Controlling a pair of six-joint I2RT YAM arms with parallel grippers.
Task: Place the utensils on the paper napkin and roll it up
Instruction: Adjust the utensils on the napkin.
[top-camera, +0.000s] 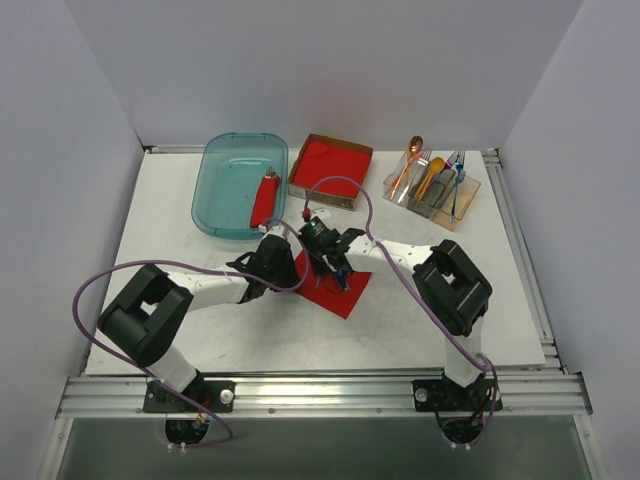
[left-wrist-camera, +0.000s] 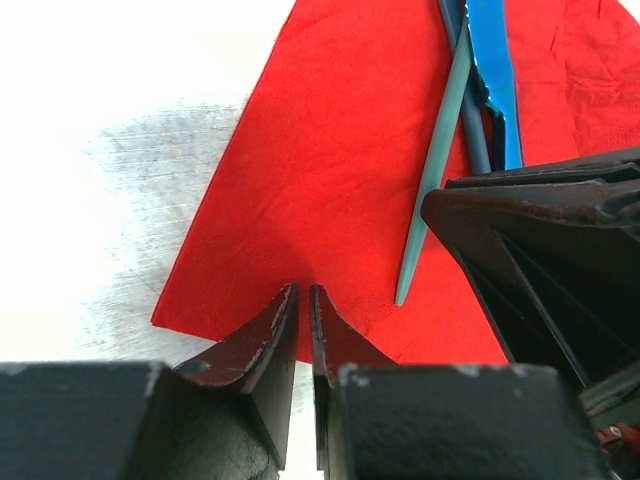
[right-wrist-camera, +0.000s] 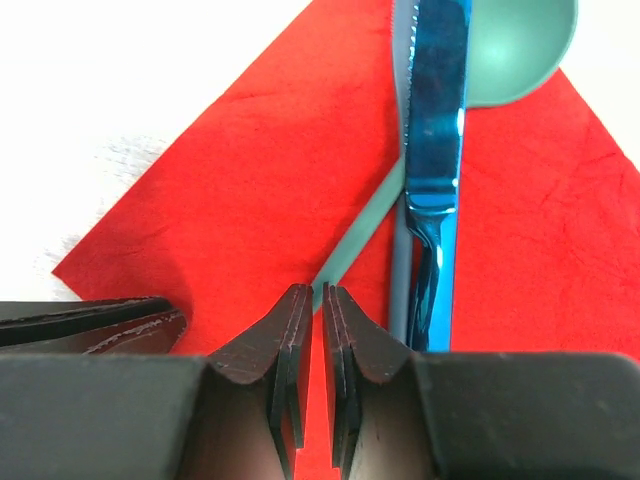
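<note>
Paper napkin (top-camera: 352, 290) lies flat at the middle of the table (top-camera: 180, 330), a red square turned corner-on to the arms, with both claws down on its left side.

The left gripper (left-wrist-camera: 303, 290) has its jaws drawn to a narrow slit, with the tips on the sheet's left edge. Whether paper is caught between them cannot be told. The right gripper (right-wrist-camera: 320, 292) is narrowed the same way. Its tips press on the sheet just beside the end of the spoon's handle, and no grip on anything shows.

From the right claw the utensils lie toward 3 to 4 o'clock. The teal spoon (right-wrist-camera: 520, 50) lies slantwise, its bowl overhanging the far edge. The blue piece (right-wrist-camera: 437, 120), serrated on one side, lies across it. Both rest on the red sheet.

The sheet looks thin, soft and very light, so I judge it will crease at once and skid on the smooth table. It could tear if it is dragged rather than lifted. The cutlery looks stiff, slick and light, so it is likely to slide or fan apart once the paper tilts. The left edge is the sensible hold, taken at two points either side of the handles so the fold comes over them evenly.

From the napkin, a teal bin (top-camera: 225, 190) holding a red roll (top-camera: 265, 200) sits at 10 o'clock. A cardboard box (top-camera: 322, 195) sits at 12 o'clock and a clear caddy (top-camera: 465, 205) with an orange spoon (top-camera: 412, 150) at 2 o'clock.
</note>
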